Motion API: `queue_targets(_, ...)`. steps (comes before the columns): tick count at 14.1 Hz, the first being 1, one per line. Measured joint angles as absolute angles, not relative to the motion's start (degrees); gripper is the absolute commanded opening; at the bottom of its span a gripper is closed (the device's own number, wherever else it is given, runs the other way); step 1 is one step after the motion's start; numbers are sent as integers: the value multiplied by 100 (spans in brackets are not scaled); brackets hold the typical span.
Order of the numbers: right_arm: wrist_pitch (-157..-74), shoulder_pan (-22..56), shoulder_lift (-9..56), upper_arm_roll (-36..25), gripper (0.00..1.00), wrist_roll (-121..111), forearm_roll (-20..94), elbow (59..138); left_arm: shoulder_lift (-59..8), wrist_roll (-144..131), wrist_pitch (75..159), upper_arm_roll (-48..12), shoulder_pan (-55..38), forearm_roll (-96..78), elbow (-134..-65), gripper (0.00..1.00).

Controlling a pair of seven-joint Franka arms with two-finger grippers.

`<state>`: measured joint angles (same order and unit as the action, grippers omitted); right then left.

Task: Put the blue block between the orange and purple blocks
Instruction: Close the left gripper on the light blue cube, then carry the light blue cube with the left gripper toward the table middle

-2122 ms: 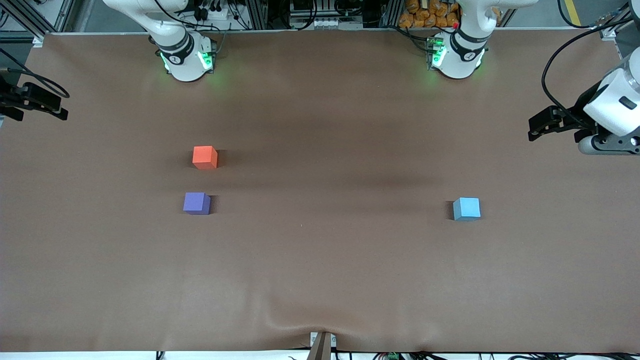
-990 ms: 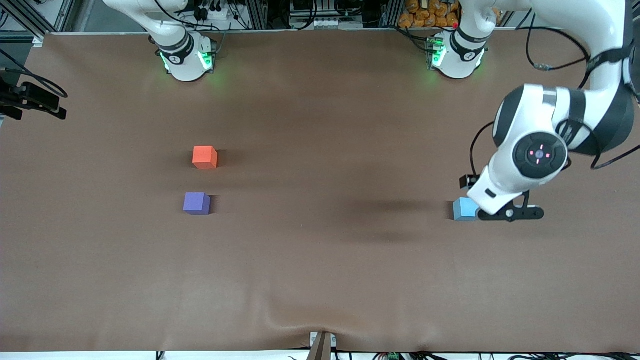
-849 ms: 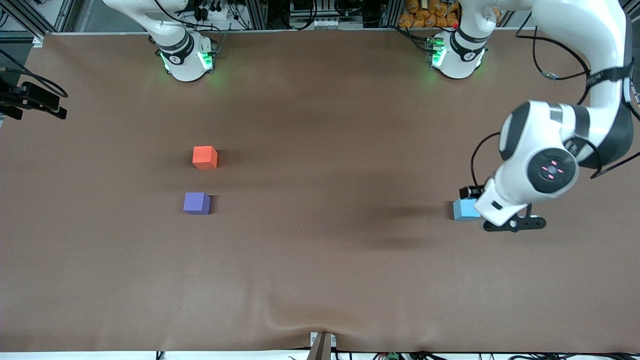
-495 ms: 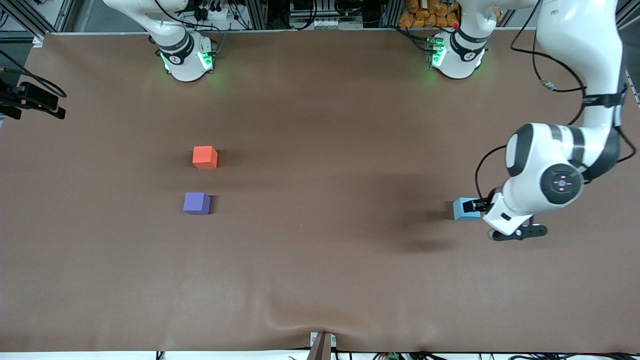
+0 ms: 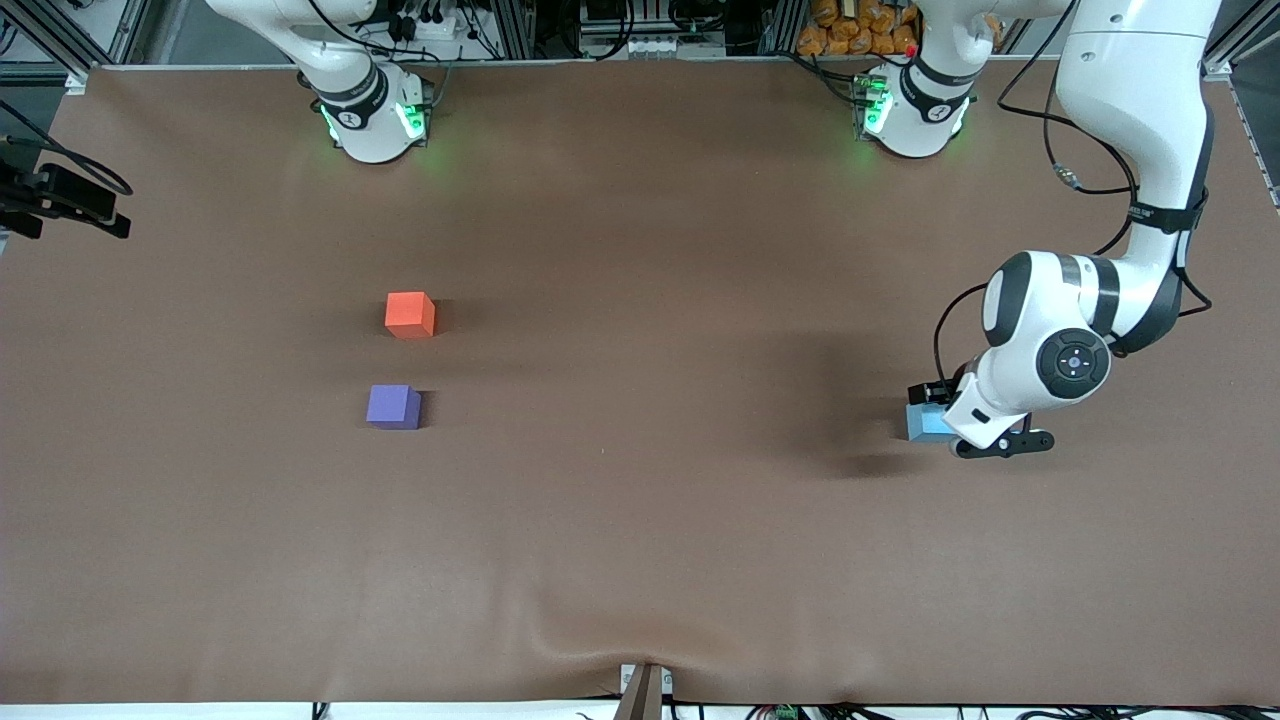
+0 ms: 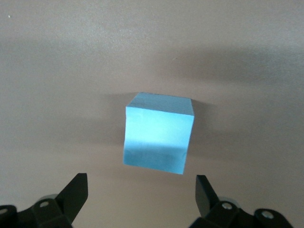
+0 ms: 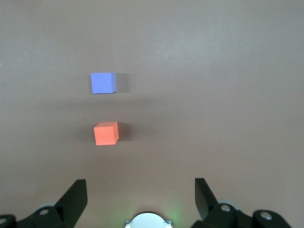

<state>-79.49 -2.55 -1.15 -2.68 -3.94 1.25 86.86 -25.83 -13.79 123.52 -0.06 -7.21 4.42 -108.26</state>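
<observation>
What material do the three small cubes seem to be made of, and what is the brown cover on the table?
Blue block: probably foam or painted wood; matte, plain faces with no shine or grain.
Orange block and purple block: the same look, flat even colour, crisp edges.
Table cover: likely paper or thin fabric sheet; matte brown, with a soft wrinkle at the edge nearest the front camera.

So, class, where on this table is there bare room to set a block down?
Bare cloth runs between the purple block and the blue block. The gap between the orange block and purple is narrow. Around blue it is crowded: the open left gripper hangs over it.
</observation>
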Motion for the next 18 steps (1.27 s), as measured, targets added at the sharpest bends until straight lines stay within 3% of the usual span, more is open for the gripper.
queue_targets(5,-7948,-257,-115,-269,100,-394,125,8686,-2889,-1246,13042,-16,-621,259,-10898,100)
queue_targets(18,-7946,-262,-115,-271,100,-394,125,8686,-3242,-1152,13142,-43,-690,36,-10688,100)
